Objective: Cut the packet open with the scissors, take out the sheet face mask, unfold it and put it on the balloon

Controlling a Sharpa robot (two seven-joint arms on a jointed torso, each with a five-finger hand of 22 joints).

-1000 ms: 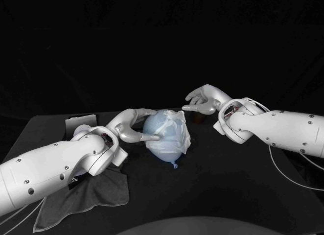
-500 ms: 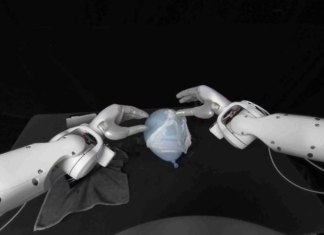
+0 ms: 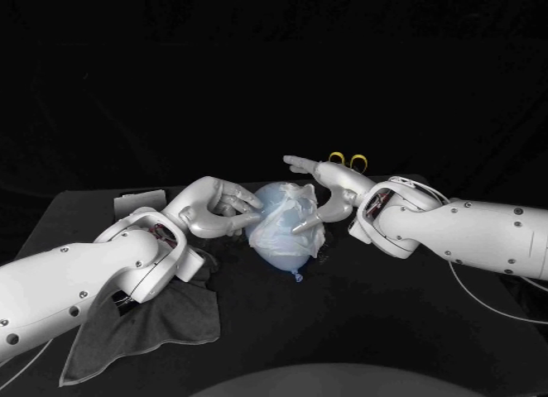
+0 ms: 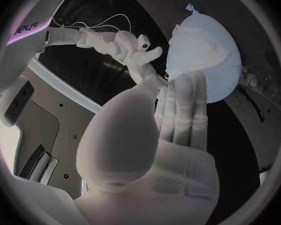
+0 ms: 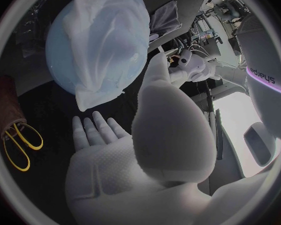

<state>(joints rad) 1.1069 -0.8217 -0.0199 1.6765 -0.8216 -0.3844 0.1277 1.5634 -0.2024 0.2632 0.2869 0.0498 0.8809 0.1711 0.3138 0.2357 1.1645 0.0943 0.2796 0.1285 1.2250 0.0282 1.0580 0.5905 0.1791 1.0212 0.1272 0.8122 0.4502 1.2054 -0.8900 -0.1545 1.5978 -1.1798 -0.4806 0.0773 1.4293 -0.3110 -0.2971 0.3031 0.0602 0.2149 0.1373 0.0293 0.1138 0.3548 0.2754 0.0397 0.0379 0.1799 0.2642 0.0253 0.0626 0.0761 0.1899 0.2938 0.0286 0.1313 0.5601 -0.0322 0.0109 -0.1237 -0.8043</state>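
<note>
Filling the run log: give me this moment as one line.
balloon: on table, sheet mask draped over it | left hand: fingers touch balloon's side | right hand: at opposite side | scissors: beyond right hand

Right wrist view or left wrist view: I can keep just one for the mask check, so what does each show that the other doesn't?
Right wrist view, not the left: the yellow-handled scissors. Left wrist view, not the right: the fingers of the left hand plainly resting against the balloon. Both: the balloon with the sheet face mask draped over it.
</note>
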